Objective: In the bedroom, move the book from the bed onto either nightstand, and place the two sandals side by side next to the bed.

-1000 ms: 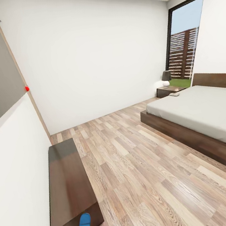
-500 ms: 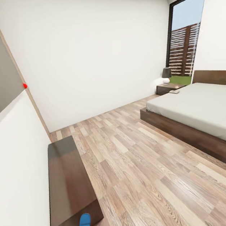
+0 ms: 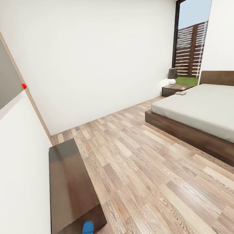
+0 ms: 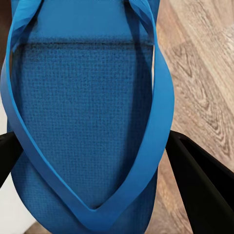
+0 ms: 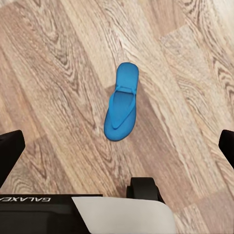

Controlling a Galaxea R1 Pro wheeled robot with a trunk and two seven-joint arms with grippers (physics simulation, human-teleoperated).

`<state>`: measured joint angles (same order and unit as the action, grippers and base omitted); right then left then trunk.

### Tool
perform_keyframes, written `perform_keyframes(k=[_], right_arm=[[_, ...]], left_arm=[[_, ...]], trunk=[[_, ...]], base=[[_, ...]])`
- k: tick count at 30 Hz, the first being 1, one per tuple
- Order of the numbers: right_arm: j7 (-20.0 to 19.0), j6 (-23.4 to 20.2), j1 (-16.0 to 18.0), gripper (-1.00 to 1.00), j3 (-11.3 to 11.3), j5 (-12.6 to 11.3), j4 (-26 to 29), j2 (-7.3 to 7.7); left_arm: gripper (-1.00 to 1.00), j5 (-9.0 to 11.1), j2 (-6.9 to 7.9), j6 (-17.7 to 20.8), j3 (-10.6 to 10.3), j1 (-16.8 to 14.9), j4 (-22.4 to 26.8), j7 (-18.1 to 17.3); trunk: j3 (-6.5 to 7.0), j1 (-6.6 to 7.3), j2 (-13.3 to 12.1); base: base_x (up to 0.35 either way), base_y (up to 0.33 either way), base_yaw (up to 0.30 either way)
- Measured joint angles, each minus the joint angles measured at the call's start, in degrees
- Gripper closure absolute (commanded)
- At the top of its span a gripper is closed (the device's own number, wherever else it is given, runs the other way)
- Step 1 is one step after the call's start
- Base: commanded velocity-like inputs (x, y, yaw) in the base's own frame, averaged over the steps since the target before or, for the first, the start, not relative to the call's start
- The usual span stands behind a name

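**One sandal in hand, one on the floor**

The left gripper (image 4: 92, 151) was clamped on a blue sandal (image 4: 83, 112), its dark fingers (image 4: 200, 185) pressing the edges of the sole near the strap's point; in the head view that sandal (image 3: 86, 233) showed at the lower left of the frame, beside the end of the long dark bench (image 3: 70, 188). The second sandal (image 5: 122, 108) lay flat, strap up, on the plank floor (image 5: 58, 73), centred in the right wrist view. The right gripper (image 5: 117, 146) stood spread wide and held nothing.

The sandals looked light, thin and flexible, likely foam; a pinch across the sole's edges probably suits best, since the strap would flop.

The bed (image 3: 211, 117) sat at the right of the head view, the nightstand (image 3: 173, 90) at upper right. A small object (image 3: 181, 93) on the mattress corner was too small to identify.
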<state>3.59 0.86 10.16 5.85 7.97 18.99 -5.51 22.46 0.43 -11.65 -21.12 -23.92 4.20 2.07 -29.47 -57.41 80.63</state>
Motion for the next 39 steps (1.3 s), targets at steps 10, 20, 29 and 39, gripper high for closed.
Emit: perform_keyframes(k=[10, 20, 29, 39], right_arm=[[0.0, 0.0, 0.0, -1.0, 0.0, 0.0, 0.0, 0.01], [0.0, 0.0, 0.0, -1.0, 0.0, 0.0, 0.0, -0.04], [0.0, 0.0, 0.0, -1.0, -0.1, 0.0, 0.0, -0.05], [0.0, 0.0, 0.0, -1.0, -0.1, 0.1, 0.0, -0.06]], left_arm=[[1.0, 0.0, 0.0, 0.0, 0.0, 0.0, 0.0, 0.0], [1.0, 0.0, 0.0, 0.0, 0.0, 0.0, 0.0, 0.0], [1.0, 0.0, 0.0, 0.0, 0.0, 0.0, 0.0, 0.0], [1.0, 0.0, 0.0, 0.1, 0.0, 0.0, 0.1, -0.2]], trunk=[[-1.8, -2.2, 4.0], [-3.6, -4.39, 8.0], [-5.22, -6.37, 11.6], [-7.01, -8.57, 15.6]], base=[[0.0, 0.0, 0.0], [0.0, 0.0, 0.0], [0.0, 0.0, 0.0], [0.0, 0.0, 0.0]])
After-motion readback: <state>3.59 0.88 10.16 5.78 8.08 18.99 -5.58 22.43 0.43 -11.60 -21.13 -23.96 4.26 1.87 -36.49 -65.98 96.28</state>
